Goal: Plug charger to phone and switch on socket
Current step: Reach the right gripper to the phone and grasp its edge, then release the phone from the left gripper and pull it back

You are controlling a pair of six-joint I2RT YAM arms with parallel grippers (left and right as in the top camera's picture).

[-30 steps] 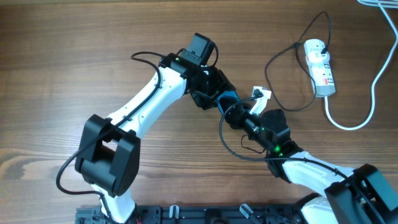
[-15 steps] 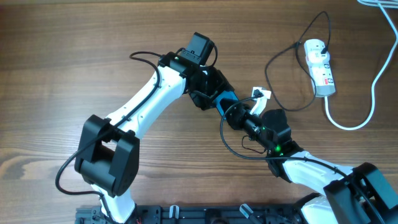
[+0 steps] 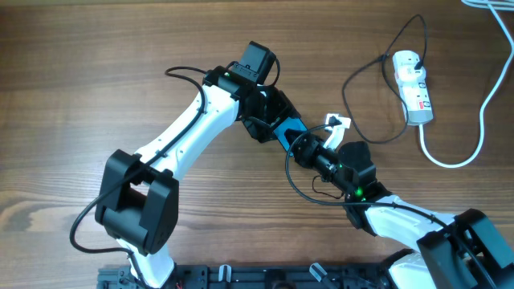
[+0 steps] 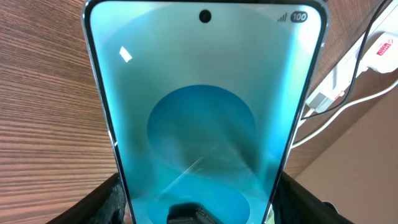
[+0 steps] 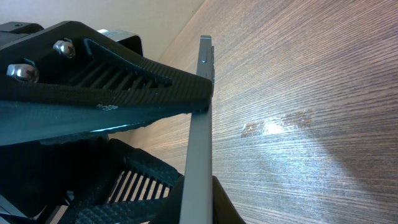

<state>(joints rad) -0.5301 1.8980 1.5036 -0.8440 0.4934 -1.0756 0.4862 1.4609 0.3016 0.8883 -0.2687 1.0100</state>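
The phone has a teal screen and is held off the table between both arms. My left gripper is shut on its sides; its screen fills the left wrist view. My right gripper is shut on the phone too. The right wrist view shows the phone edge-on between my jaws. The charger's black cable loops on the table from the socket at the right. A small white piece on my right arm shows just beside the grippers.
The socket's thick white cord curves along the right edge of the wooden table. The socket shows to the right of the phone in the left wrist view. My left gripper's black finger sits against the phone.
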